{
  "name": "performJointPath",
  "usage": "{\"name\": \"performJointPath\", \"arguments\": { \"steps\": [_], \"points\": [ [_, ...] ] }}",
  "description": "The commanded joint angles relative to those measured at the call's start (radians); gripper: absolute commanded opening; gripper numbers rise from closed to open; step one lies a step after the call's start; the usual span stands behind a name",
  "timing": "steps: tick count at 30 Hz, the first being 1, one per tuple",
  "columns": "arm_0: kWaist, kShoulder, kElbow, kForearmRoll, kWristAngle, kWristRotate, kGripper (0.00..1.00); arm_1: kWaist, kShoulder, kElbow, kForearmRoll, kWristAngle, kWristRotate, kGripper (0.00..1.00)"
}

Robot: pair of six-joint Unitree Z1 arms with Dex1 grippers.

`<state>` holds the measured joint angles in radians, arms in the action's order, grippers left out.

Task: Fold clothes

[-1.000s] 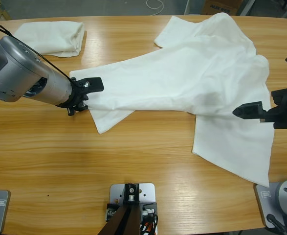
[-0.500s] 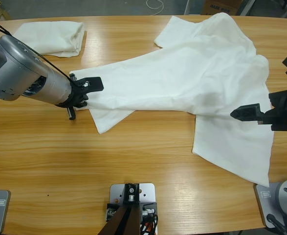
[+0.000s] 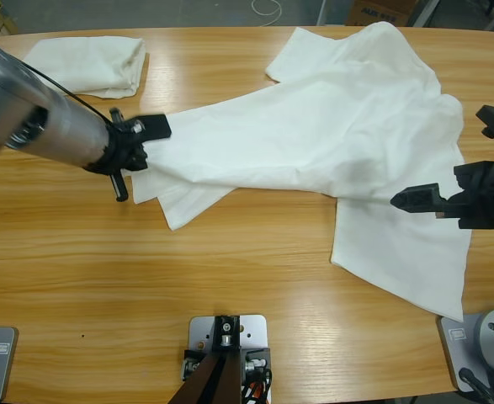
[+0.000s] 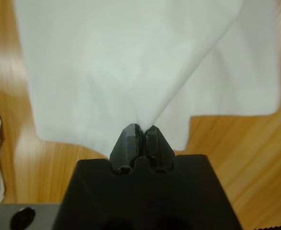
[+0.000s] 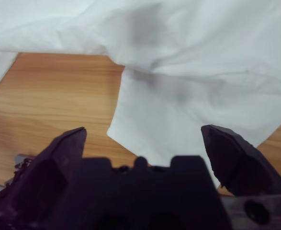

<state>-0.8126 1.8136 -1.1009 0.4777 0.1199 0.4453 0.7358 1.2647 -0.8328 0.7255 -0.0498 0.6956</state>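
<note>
Wooden table [image 3: 255,278] carried two white T-shirts. Big unfolded T-shirt [image 3: 347,135] was spread over the table's middle and right part in the high view, crumpled, one sleeve toward the far edge, hem end drooping down toward the near right. A long stretch of it was pulled leftward into a taut tongue.

Left end effector [image 3: 146,139] came in from the left edge, jaws pressed together and pinching the tip of that stretched cloth. Left wrist view confirmed: both black jaws met, with the T-shirt [image 4: 145,62] fanning out from the pinch point, lifted off the table there, wood visible on both sides.

Right end effector [image 3: 436,199] came in from the right edge, over the lower right part of the shirt. Right wrist view showed its jaws spread wide, nothing between them, the T-shirt [image 5: 188,91] below with a shadow on the cloth and a bare table patch to the left. It did not touch the fabric.

Second T-shirt, folded [image 3: 87,65], lay as a flat bundle near the far left corner, well apart from the spread one and untouched by either arm.
</note>
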Motion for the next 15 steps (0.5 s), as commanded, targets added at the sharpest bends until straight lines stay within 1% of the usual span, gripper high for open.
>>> {"name": "performJointPath", "arguments": {
  "steps": [1, 6, 10, 12, 15],
  "points": [
    [0.004, -0.130, -0.039, 0.093, -0.170, -0.140, 0.000, 0.012, 0.038, 0.051, -0.035, 0.016, 0.026, 0.973],
    [-0.099, -0.261, -0.026, 0.214, -0.180, -0.256, 0.000, 0.012, 0.037, 0.071, -0.059, 0.016, 0.033, 0.973],
    [-0.165, -0.320, -0.019, 0.292, -0.262, -0.335, 0.000, 0.012, 0.046, 0.085, -0.083, 0.018, 0.038, 0.973],
    [-0.172, -0.323, -0.004, 0.292, -0.333, -0.365, 0.000, 0.013, 0.048, 0.086, -0.089, 0.021, 0.038, 0.973],
    [-0.174, -0.268, 0.011, 0.285, -0.480, -0.364, 0.000, 0.012, 0.052, 0.087, -0.094, 0.022, 0.039, 0.973]
  ]
}}
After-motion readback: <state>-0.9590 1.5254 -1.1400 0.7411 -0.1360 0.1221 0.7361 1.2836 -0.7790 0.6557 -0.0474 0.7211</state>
